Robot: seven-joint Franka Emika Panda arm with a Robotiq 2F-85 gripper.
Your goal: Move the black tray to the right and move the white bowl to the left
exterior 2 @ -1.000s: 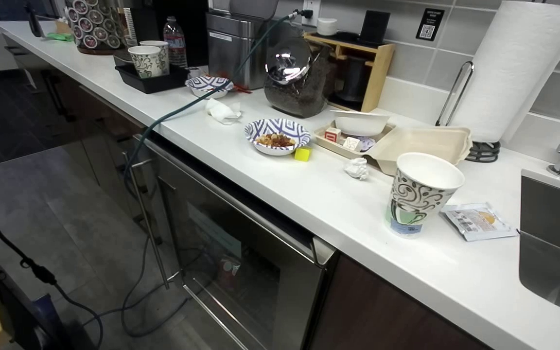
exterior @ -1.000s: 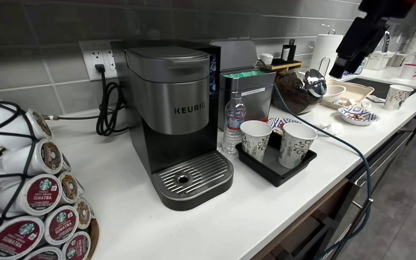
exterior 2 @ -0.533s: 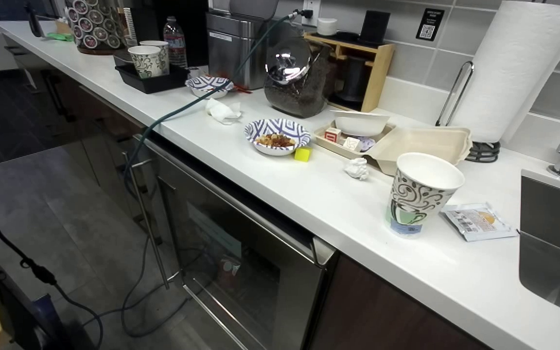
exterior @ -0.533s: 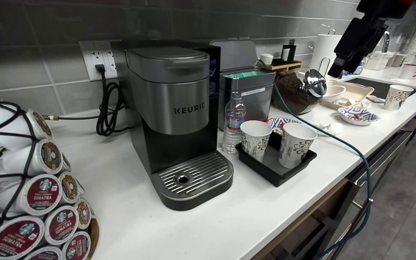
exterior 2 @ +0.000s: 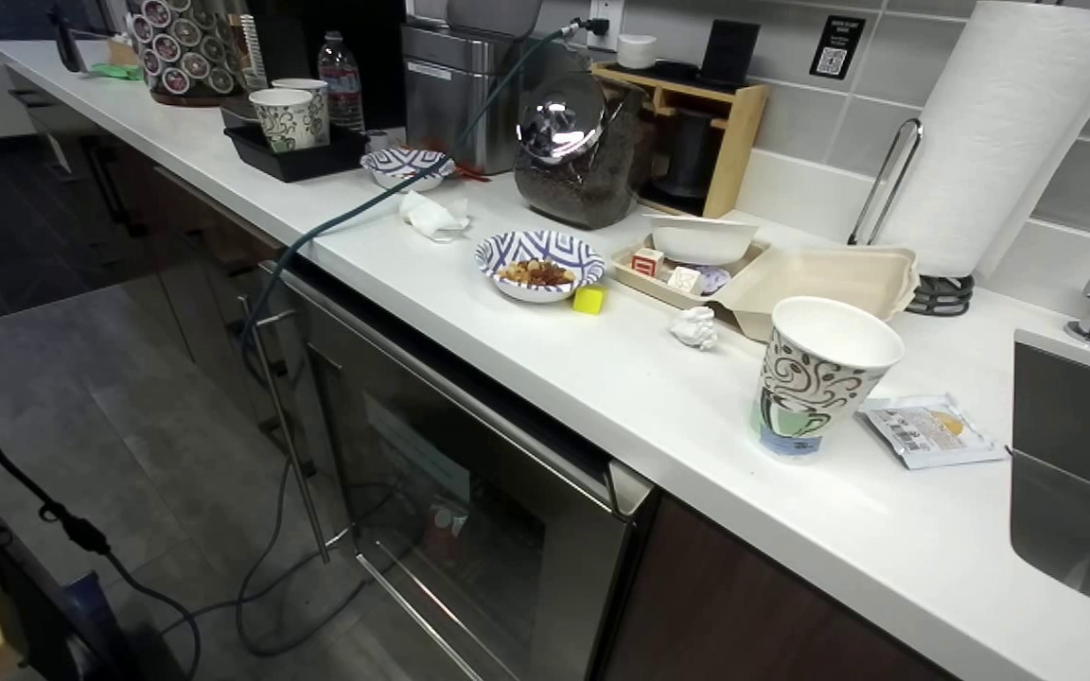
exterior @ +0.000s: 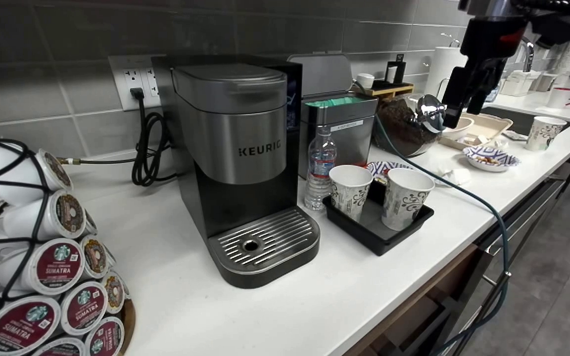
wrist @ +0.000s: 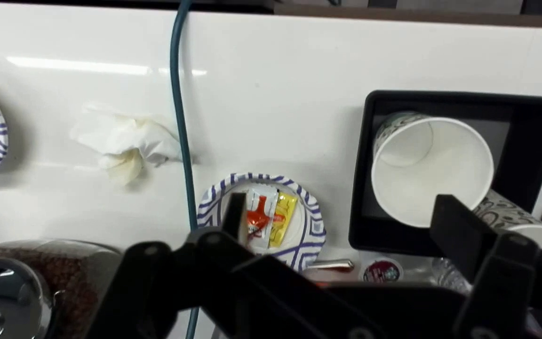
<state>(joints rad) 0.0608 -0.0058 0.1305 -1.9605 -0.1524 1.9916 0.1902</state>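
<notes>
The black tray (exterior: 389,243) lies flat on the counter and holds two white patterned paper cups; it also shows in an exterior view (exterior 2: 294,167) and in the wrist view (wrist: 468,96). A white bowl (wrist: 315,226) with a blue pattern sits beside it, with red-white and yellow packets inside; it shows in both exterior views (exterior 2: 403,165) (exterior: 381,168), partly hidden by the cups in one. My gripper (wrist: 341,207) is open and empty, above the counter. In the wrist view one finger overlaps the bowl and the other overlaps a cup. In an exterior view the gripper (exterior: 463,116) points down.
A similar bowl (exterior 2: 545,246) of nuts stands farther along, past a crumpled napkin (wrist: 134,141). A teal cable (wrist: 181,117) crosses the counter beside the packet bowl. A water bottle (exterior: 320,168), coffee maker (exterior: 250,148), metal bin (exterior: 339,133) and bean jar (exterior 2: 573,189) stand behind.
The gripper has come lower and turned more upright in an exterior view, and more of the arm shows there. The tray, cups and bowls have not moved.
</notes>
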